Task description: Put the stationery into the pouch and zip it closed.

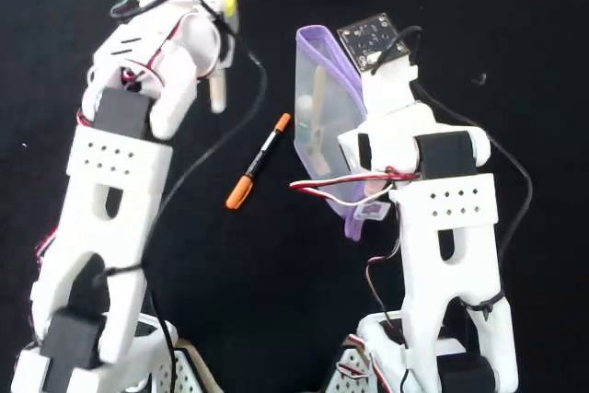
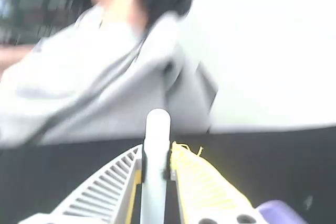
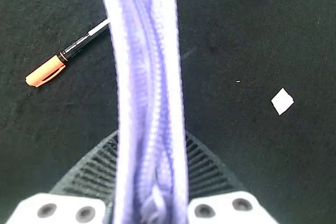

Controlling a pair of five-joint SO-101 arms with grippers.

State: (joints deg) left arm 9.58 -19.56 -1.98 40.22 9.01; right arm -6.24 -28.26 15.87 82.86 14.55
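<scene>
Loading stage: left jaws clamp a white stick (image 2: 157,129) raised off the table (image 1: 515,43), right jaws pinch the pouch (image 3: 147,51) by its zip edge, an orange pen (image 1: 259,161) lies between them; next, presumably, the stick must be aligned with the pouch mouth.

The pen (image 1: 259,161) lies on the table (image 1: 515,62) at frame centre, left of the pouch (image 1: 317,103) — a stick (image 1: 218,91), in the left gripper (image 2: 156,166), sits upper left.
</scene>
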